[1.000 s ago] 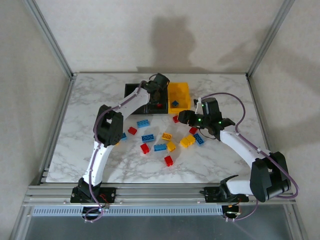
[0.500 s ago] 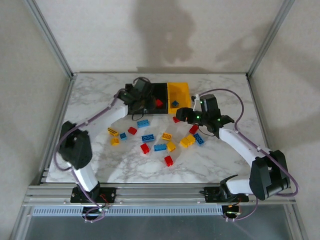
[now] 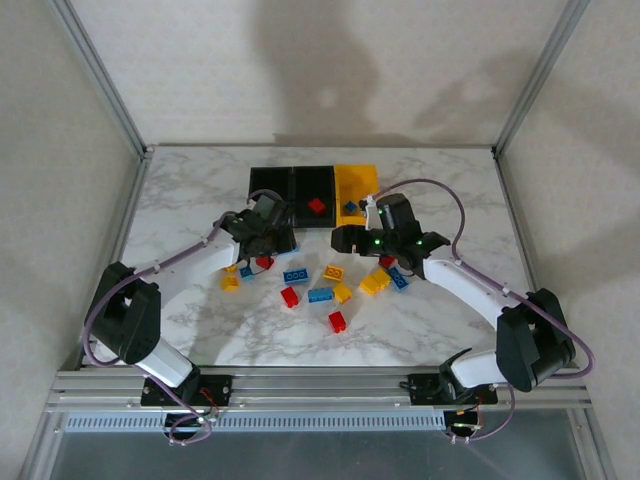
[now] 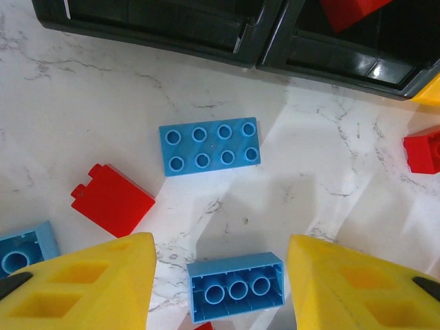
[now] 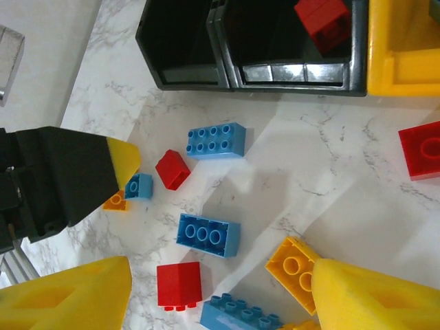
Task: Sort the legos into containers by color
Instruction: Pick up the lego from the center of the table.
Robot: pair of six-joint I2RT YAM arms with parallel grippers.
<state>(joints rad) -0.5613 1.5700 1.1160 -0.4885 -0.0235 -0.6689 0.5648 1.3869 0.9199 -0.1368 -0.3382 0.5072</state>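
A white marbled worktop point(image 3: 180, 200) between plain beige walls point(image 3: 330, 70) carried legos point(image 3: 321, 294) scattered mid-surface and three bins point(image 3: 292, 171) at the far edge, a red brick point(image 3: 317, 206) in the middle one, while the left pincer point(image 4: 220, 261) and right pincer point(image 5: 220, 275) hung open and empty, the arms partly covering some bricks from above.

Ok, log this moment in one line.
left gripper open over upturned blue brick | right gripper open | red brick in middle bin | small blue brick in yellow bin
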